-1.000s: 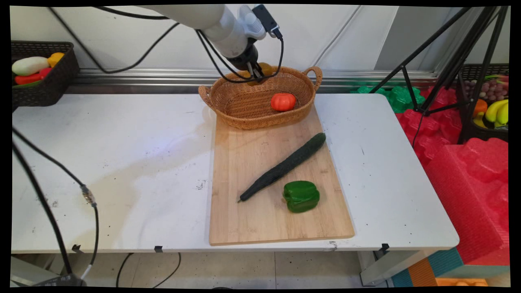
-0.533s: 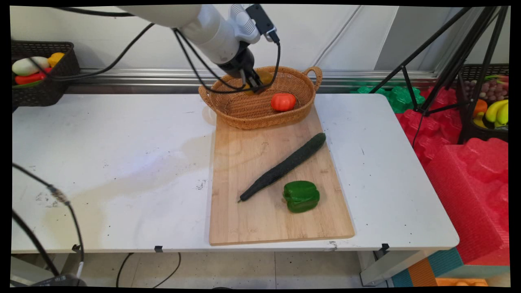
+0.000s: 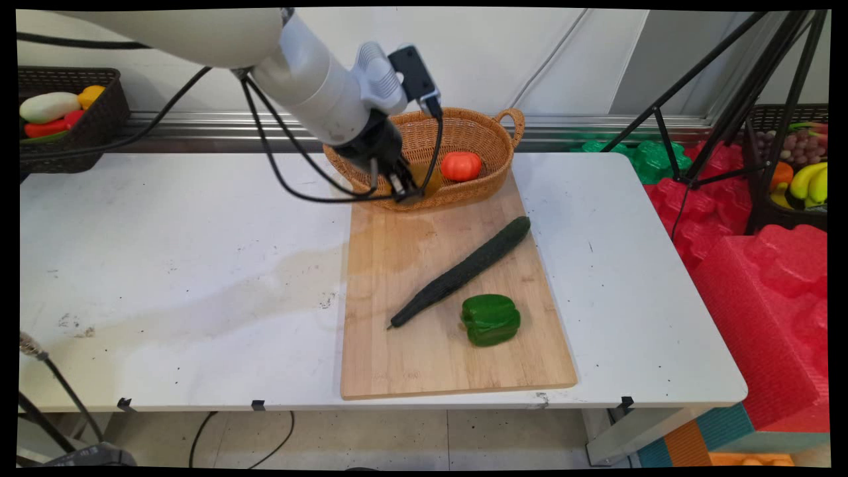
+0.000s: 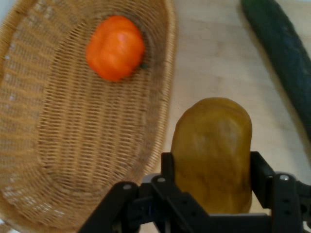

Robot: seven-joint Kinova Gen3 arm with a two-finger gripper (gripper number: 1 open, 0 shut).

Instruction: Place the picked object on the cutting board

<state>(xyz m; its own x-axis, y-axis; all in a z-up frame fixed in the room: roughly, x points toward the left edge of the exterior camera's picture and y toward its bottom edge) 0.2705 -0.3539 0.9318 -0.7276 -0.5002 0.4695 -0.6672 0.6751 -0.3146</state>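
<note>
My gripper (image 3: 411, 189) (image 4: 211, 167) is shut on a brownish-yellow potato (image 4: 214, 145) (image 3: 424, 177). In the main view it hangs over the near rim of a wicker basket (image 3: 464, 129), at the far end of a wooden cutting board (image 3: 411, 344). In the hand view the potato sits between the two fingers, above the board just outside the basket (image 4: 73, 160). A red tomato (image 3: 461, 165) (image 4: 115, 47) lies inside the basket. A long dark cucumber (image 3: 464, 269) (image 4: 284, 53) lies slantwise on the board, with a green bell pepper (image 3: 490, 319) beside it.
A black basket (image 3: 93, 132) with vegetables stands at the far left by the wall. Black tripod legs (image 3: 709, 106), red and green foam blocks (image 3: 762, 278) and a fruit basket (image 3: 801, 179) crowd the right side. Black cables (image 3: 278, 165) hang from the arm over the table.
The gripper has moved with the potato from the basket's far rim across the basket toward the near side, to above its near rim.
</note>
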